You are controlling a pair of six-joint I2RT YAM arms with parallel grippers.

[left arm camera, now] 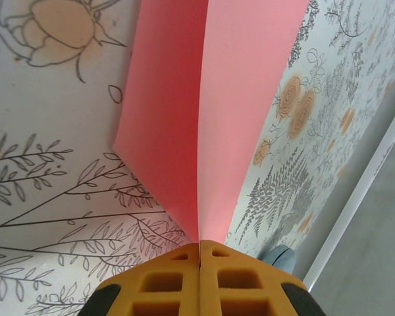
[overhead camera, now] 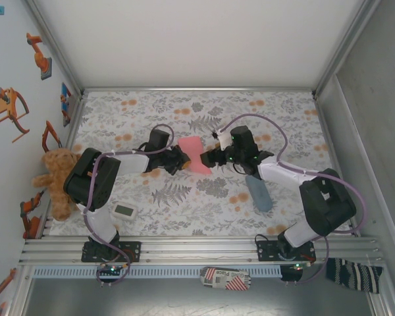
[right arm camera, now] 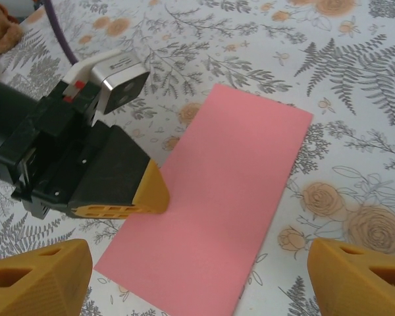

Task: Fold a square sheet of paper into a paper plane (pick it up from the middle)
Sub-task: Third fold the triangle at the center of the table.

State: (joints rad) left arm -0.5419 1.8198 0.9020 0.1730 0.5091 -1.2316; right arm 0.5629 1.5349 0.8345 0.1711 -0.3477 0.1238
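Presently, the square sheet of paper [overhead camera: 195,155] sits at the middle of the table [overhead camera: 184,108], between the two hands. It is salmon-pink and doubled over into a narrow oblong.

Left hand [left arm camera: 200,247]: fully closed, fingers pressed flat together on the sheet. In the left wrist view the two pink layers run out from the pinch and part slightly into a shallow V. The right wrist view shows the same hand gripping one long edge of the oblong about halfway along it.

Right hand [right arm camera: 199,280]: wide open, holding nothing. Its two yellow fingers [right arm camera: 39,280] stand well apart on either side of the sheet's near end, and no contact with the paper is visible.

Whether the far part of the sheet rests on the floral cloth or hangs just above it cannot be determined.

Other items: a grey-blue oblong pouch [overhead camera: 258,192] lies on the table beside the right arm, well apart from the sheet. A brown teddy bear [overhead camera: 56,176] sits at the table's left edge, next to the left arm.
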